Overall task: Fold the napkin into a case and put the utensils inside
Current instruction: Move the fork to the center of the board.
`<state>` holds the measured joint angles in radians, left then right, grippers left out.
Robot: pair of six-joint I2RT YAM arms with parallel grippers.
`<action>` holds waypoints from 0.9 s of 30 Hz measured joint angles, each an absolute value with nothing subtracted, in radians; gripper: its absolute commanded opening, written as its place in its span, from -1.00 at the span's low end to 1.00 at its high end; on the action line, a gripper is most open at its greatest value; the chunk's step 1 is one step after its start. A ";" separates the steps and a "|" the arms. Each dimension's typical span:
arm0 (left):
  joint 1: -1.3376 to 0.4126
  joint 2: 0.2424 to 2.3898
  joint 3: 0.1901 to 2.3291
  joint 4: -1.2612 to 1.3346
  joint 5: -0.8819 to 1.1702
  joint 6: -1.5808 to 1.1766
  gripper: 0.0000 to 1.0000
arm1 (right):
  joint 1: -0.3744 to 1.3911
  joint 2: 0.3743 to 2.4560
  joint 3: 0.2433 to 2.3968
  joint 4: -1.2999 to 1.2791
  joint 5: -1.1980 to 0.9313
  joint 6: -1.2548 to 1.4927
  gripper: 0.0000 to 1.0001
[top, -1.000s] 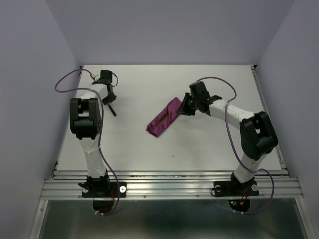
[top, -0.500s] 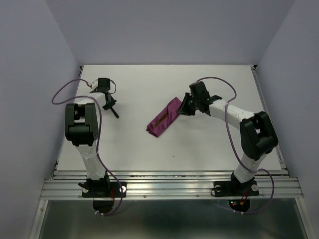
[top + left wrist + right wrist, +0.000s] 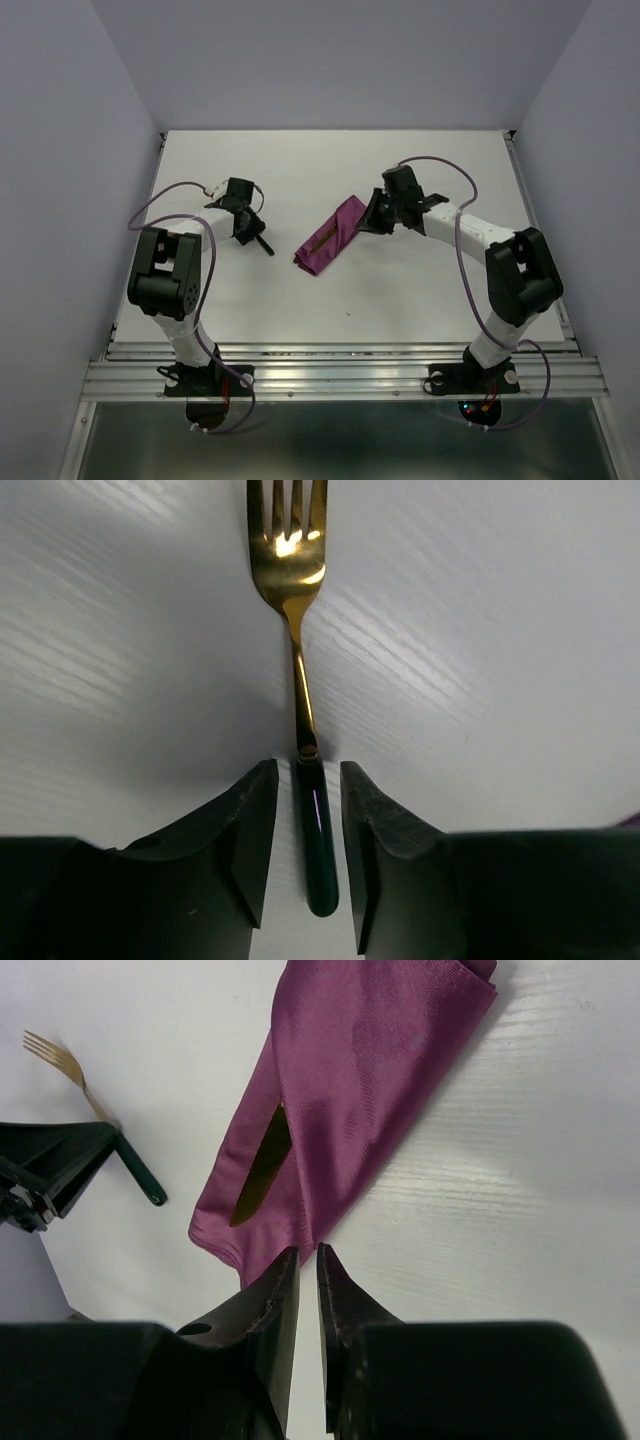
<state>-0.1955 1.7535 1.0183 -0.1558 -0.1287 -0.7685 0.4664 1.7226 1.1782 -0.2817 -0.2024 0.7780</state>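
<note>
Plum-purple cloth, folded into a narrow case [image 3: 330, 237], lies diagonally around the middle of the white table [image 3: 400, 290], with its near end toward the left arm and its far end toward the right one. There's a slit in the top layer, and you can see the gold blade of the knife [image 3: 260, 1165] tucked inside. The right gripper [image 3: 304, 1252] sits at the case's far end with its fingers almost pressed together. There's just a thin slit between them and the tips are right at the cloth's corner, but honestly I can't tell if any fabric's caught in there. The fork [image 3: 300, 695] is left of the case, close but not touching it. The left gripper [image 3: 308, 768] has its jaws either side of the fork's black handle — each shows a sliver of gap, so it's not a real grip. The gold tines stick out ahead of the fingers.
</note>
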 measured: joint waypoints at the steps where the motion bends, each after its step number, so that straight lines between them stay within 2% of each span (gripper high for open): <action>1: -0.208 1.744 1.011 -0.159 -0.123 -0.778 -0.03 | 0.466 1.720 1.177 -0.281 -0.202 0.778 -0.63; 5: -0.229 1.726 1.007 -0.186 -0.101 -0.794 0.08 | 0.466 1.707 1.177 -0.281 -0.203 0.778 -0.62; 10: -0.228 1.696 1.045 -0.265 -0.108 -0.742 0.08 | 0.466 1.685 1.166 -0.279 -0.202 0.778 -0.61; 17: -0.237 1.655 1.097 -0.341 -0.132 -0.636 0.60 | 0.466 1.681 1.151 -0.277 -0.207 0.778 -0.61; 20: -0.254 1.628 1.045 -0.340 -0.110 -0.629 0.62 | 0.466 1.681 1.151 -0.276 -0.210 0.778 -0.61; 27: -0.315 1.617 0.945 -0.287 -0.001 -0.630 0.55 | 0.466 1.682 1.151 -0.276 -0.217 0.778 -0.61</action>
<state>-0.3149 1.6165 0.9451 -0.2871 -0.0013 -0.6296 0.4664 1.6817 1.1507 -0.2764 -0.2169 0.7780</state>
